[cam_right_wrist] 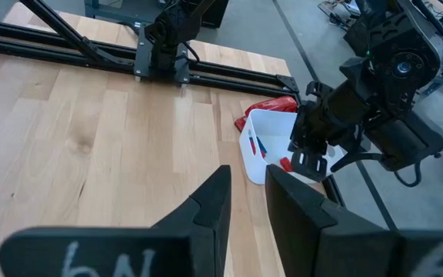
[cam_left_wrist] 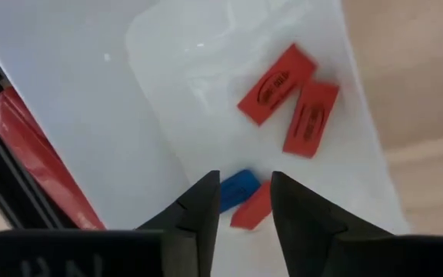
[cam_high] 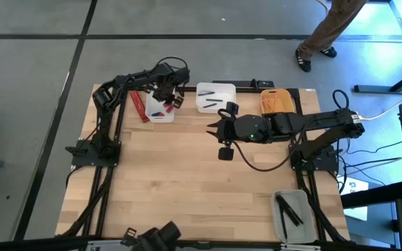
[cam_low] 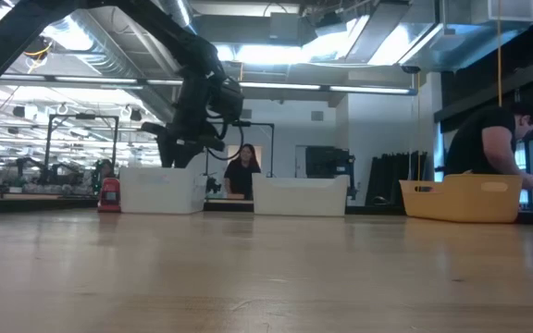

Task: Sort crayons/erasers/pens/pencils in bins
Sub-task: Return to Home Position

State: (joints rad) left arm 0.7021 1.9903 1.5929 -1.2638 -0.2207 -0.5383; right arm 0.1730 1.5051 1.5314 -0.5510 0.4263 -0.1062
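My left gripper (cam_high: 169, 96) hangs open over the narrow white bin (cam_high: 160, 109), fingers pointing down into it. In the left wrist view, two red erasers (cam_left_wrist: 291, 100) lie on the bin floor, and a blue one (cam_left_wrist: 235, 190) and another red one (cam_left_wrist: 251, 209) show below the empty gap of my left gripper (cam_left_wrist: 244, 201). My right gripper (cam_high: 213, 128) hovers over bare table near the wider white bin (cam_high: 216, 97), which holds black pens. It is narrowly open and empty in its wrist view (cam_right_wrist: 248, 192). Pencils lie in the yellow-orange bin (cam_high: 276, 102).
A red packet (cam_high: 139, 107) lies against the narrow bin's left side. The translucent grey bin (cam_high: 292, 215) with dark sticks sits at the table's near right corner. A person stands beyond the far edge (cam_high: 323, 35), and others show in the low view (cam_low: 489, 139).
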